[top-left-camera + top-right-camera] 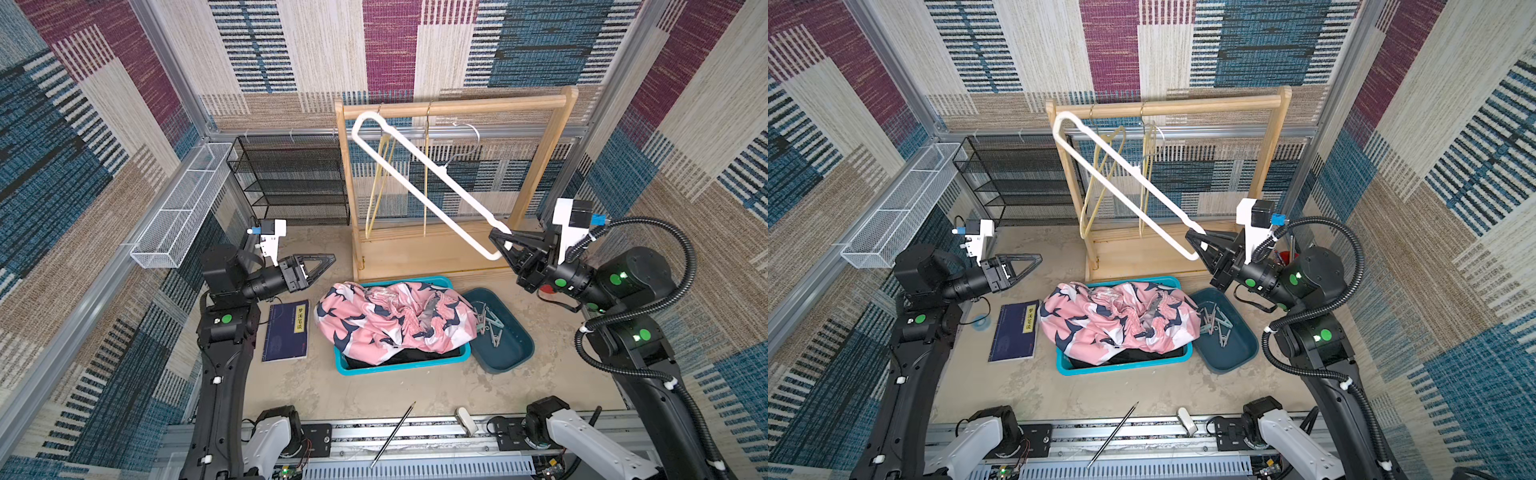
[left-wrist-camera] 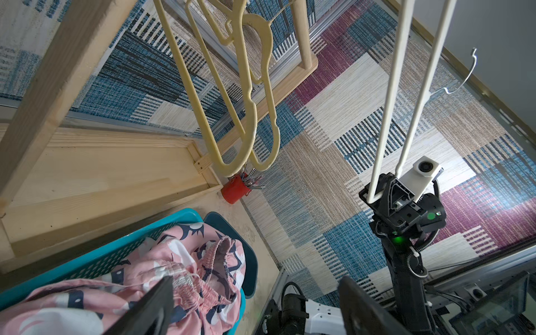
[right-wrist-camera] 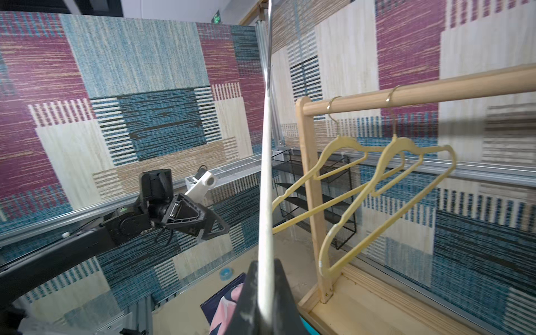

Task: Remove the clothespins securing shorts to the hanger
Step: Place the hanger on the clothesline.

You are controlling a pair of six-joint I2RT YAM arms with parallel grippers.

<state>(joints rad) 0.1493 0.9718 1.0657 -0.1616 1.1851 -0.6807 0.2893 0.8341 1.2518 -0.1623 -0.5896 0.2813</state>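
**Right gripper [image 1: 500,245] clamps hanger [image 3: 265,203]; shorts [image 1: 374,320] lie in basket [image 1: 399,368]**

The right gripper is clenched on the lower end of the white hanger, which slants up in front of the wooden rack [image 1: 457,104]. The left gripper [image 1: 326,262] hangs above the table [image 1: 374,395], left of the basket, with its jaws spread wide and grasping nothing. The pink printed shorts lie bunched in the teal basket, over black fabric. The clothespins [image 1: 490,324] lie heaped in the dark tray [image 1: 511,353] just right of the basket.
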